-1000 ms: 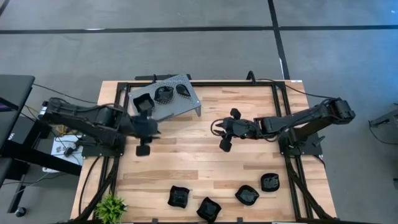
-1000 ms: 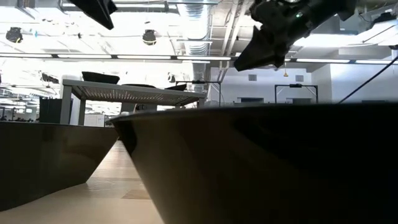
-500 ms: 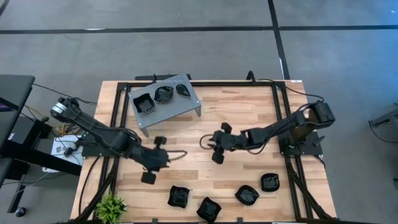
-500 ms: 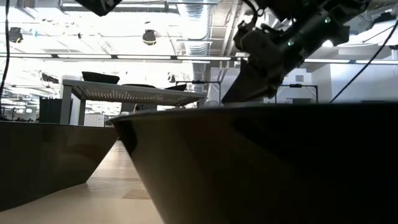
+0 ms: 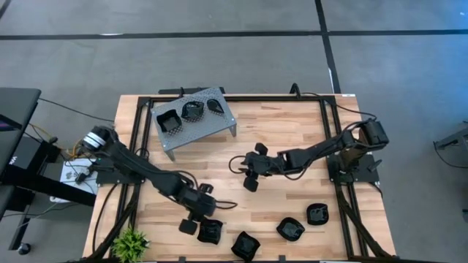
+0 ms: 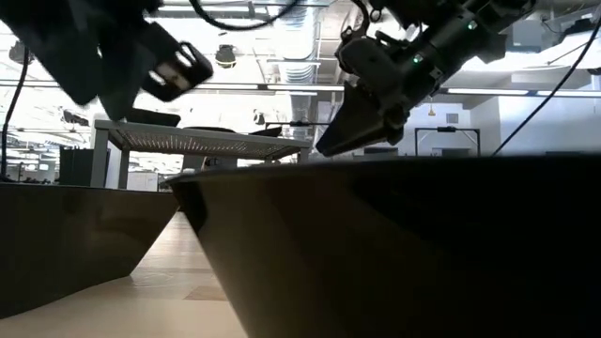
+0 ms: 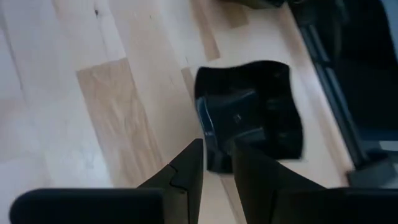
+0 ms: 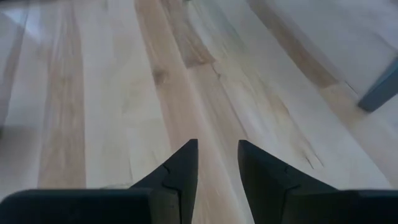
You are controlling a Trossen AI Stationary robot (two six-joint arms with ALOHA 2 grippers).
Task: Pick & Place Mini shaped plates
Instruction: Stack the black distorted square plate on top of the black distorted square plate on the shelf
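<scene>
Three plates point(image 5: 191, 112) sit on the far-left tray point(image 5: 219, 126); four point(image 5: 292, 229) wait along the near counter point(image 5: 278, 139) edge. My left hand point(image 5: 196, 217), empty and part open, hangs beside the leftmost plate point(image 7: 252, 118). My right hand point(image 5: 250, 169), empty and part open, hangs mid-counter.

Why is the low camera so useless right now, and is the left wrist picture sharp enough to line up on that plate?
Low view: a dark plate right at the lens fills much of the lower half, backlit by bright ceiling lights; the left arm is motion-smeared. Left wrist view: the black plate ahead of the left gripper is soft and blurred. High view: evenly lit, sharp.
</scene>
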